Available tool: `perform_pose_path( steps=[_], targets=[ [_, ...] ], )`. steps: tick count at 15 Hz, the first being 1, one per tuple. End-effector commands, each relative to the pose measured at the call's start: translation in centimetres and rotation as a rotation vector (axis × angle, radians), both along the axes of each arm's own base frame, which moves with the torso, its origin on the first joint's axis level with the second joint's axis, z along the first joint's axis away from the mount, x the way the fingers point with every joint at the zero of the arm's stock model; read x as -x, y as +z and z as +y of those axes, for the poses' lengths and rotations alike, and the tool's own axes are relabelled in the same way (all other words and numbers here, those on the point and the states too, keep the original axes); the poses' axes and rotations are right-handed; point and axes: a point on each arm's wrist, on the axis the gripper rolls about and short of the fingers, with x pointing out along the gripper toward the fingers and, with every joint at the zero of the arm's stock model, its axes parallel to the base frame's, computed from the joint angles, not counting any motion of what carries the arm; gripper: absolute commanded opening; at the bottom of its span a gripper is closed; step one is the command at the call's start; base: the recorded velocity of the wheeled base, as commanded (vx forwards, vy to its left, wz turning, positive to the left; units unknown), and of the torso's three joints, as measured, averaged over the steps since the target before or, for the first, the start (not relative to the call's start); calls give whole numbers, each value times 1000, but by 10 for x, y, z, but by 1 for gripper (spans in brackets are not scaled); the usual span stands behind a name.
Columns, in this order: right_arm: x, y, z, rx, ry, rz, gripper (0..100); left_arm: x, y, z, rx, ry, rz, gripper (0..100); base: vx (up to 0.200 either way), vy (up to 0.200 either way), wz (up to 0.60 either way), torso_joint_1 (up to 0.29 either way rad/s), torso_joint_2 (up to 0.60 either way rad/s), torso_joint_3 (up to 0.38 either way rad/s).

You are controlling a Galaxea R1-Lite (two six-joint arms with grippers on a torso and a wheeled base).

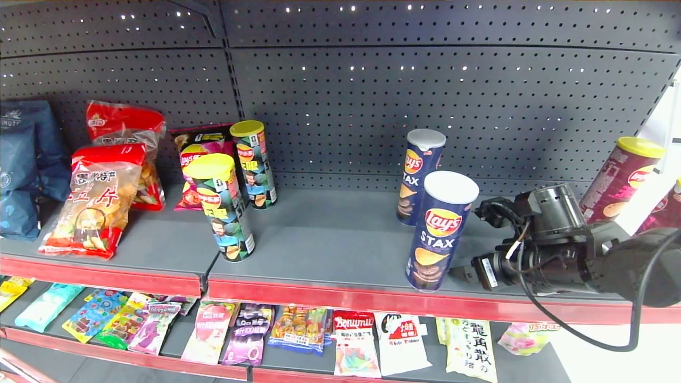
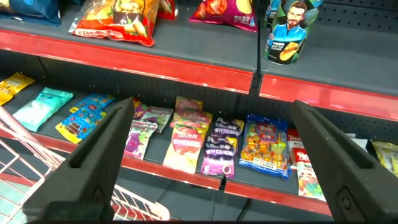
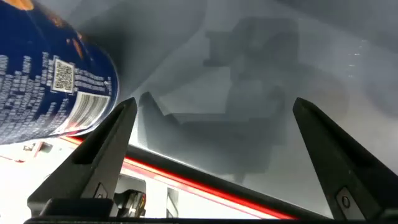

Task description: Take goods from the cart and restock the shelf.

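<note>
Right hand (image 1: 458, 274): black. Blue can (image 1: 441, 231) just beside its fingertips: dark blue body, white lid, red-and-yellow emblem, white lettering. Second can (image 1: 417, 175) beyond it: same colours, pale grey lid. Shelf (image 1: 330, 239): dark grey deck, red front lip. Back panel (image 1: 372, 96): dark grey, evenly perforated. Maroon can (image 1: 620, 178) on the hand's wrist side: yellow lid. Yellow-lidded cans (image 1: 223, 207), well apart from the hand: multicoloured print. Red bags (image 1: 96, 202) farther off: white lettering.

A dark grey perforated back panel (image 1: 425, 96) rises behind the grey shelf (image 1: 330, 239), with small points of light glinting in its holes. A red strip (image 1: 319, 293) edges the shelf front. A lower shelf (image 1: 526, 363) runs beneath it.
</note>
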Motion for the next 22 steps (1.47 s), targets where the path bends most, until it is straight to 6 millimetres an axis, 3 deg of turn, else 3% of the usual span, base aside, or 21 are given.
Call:
perform_pose_path(
  steps=[1, 22],
  targets=[
    [-1, -2, 2, 2, 5, 6, 100, 0, 0, 0, 1, 0, 2, 100, 0, 0, 0, 0, 0, 0],
    [-11, -5, 24, 2, 63, 2, 100, 0, 0, 0, 1, 0, 2, 100, 0, 0, 0, 0, 0, 0]
  ],
)
